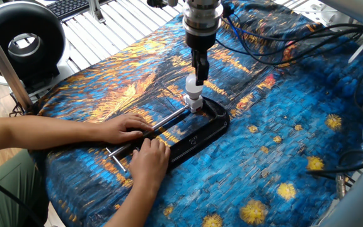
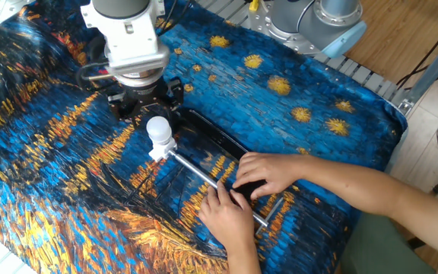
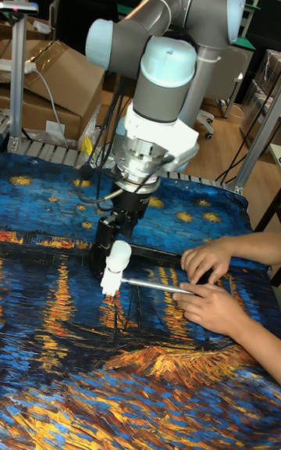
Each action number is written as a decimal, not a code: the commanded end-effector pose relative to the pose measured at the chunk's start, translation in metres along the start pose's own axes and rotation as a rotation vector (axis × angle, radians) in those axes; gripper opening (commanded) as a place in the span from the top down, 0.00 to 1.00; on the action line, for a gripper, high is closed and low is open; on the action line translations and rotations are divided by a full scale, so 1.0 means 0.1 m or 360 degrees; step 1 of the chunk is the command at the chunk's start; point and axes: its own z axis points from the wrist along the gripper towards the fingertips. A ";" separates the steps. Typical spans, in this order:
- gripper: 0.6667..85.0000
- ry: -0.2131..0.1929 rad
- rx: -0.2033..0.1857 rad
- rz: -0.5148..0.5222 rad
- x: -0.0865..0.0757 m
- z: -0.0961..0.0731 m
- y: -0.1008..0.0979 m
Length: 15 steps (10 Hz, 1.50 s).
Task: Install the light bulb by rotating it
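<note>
Lower frame: a person's two hands (image 2: 245, 190) steady the black C-clamp (image 1: 197, 132) on the painted cloth (image 2: 44, 190). At centre, the light bulb (image 2: 158, 131) stands upright in its white socket base (image 2: 156, 151). Above it, the gripper (image 1: 198, 70) hangs just over the globe, its grip indiscernible. Turning should stay centred on the bulb's axis, gently. No containers appear on the cloth.

Robotics lab/workshop: UR5 arm (image 3: 168, 20) over table w/ painted blue-orange cloth (image 2: 295, 84), slotted alu. bench top (image 1: 115, 28) beyond cloth, cardboard boxes (image 3: 51, 83) behind arm, black round fan (image 1: 21, 41) and keyboard (image 1: 71, 6) near bench, arm's own base (image 2: 318, 23) at cloth edge.
</note>
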 end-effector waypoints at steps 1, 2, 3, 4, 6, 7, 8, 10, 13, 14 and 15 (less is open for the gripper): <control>0.21 -0.0040 0.0032 -0.0298 -0.07 -0.01 -0.02; 0.21 -0.0044 0.0068 -0.0378 -0.09 -0.01 -0.06; 0.21 -0.0051 0.0092 -0.0441 -0.12 0.00 -0.08; 0.21 -0.0063 0.0101 -0.0485 -0.15 0.00 -0.09; 0.21 -0.0072 0.0125 -0.0567 -0.17 0.00 -0.11; 0.21 -0.0078 0.0123 -0.0594 -0.18 0.00 -0.10; 0.21 -0.0086 0.0118 -0.0601 -0.18 0.01 -0.09; 0.22 -0.0099 0.0109 -0.0598 -0.18 0.04 -0.07; 0.23 -0.0097 0.0112 -0.0603 -0.16 0.07 -0.06; 0.23 -0.0095 0.0115 -0.0605 -0.16 0.08 -0.06; 0.24 -0.0100 0.0114 -0.0607 -0.17 0.09 -0.06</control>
